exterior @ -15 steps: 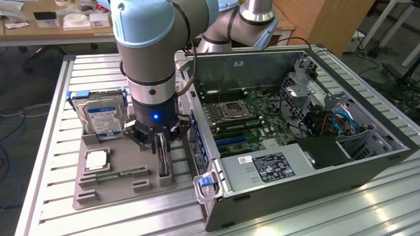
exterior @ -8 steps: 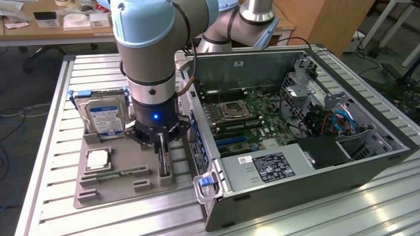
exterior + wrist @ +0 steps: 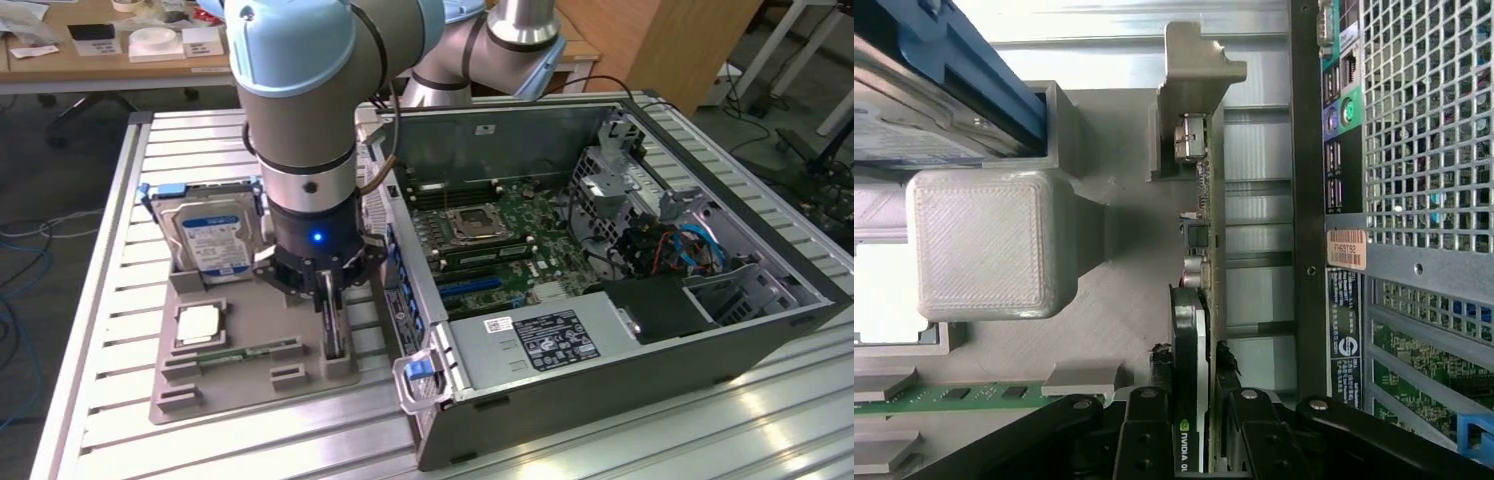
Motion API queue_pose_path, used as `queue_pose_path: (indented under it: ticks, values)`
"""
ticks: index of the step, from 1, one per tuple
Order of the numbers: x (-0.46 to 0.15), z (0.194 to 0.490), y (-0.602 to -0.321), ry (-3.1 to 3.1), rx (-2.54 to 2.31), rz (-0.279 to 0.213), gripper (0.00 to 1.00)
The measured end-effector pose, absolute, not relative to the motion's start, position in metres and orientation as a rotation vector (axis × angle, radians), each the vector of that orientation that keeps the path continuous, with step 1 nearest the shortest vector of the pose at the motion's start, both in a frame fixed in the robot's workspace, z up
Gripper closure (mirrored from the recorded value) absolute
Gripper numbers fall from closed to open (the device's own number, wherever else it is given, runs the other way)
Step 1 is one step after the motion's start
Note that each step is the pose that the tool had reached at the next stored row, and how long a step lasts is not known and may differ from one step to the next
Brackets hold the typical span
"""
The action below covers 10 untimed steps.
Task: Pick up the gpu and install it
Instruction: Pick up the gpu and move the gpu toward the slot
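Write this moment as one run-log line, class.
gripper: closed on thin dark gpu card on edge in grey holder tray | open computer case: gpu not installed

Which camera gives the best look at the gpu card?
The wrist view: the gpu stands on edge in its grey holder, close up, logo showing. In the exterior view the gpu is a thin sliver beneath the pincer.

Robotics lab, open PC case [image 3: 641, 390], alu. workbench [image 3: 267, 450]
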State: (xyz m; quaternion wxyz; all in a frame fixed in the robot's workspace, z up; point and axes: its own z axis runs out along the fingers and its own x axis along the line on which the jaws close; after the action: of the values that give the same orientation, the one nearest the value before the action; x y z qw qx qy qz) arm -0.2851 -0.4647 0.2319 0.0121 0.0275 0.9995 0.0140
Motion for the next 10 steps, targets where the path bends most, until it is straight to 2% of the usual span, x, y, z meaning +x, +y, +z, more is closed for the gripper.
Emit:
queue_pose_path:
  ticks: [10]
  values:
    - [-0.2851,0.2399,-0.4648,3.116,0.078,0.044,0.73]
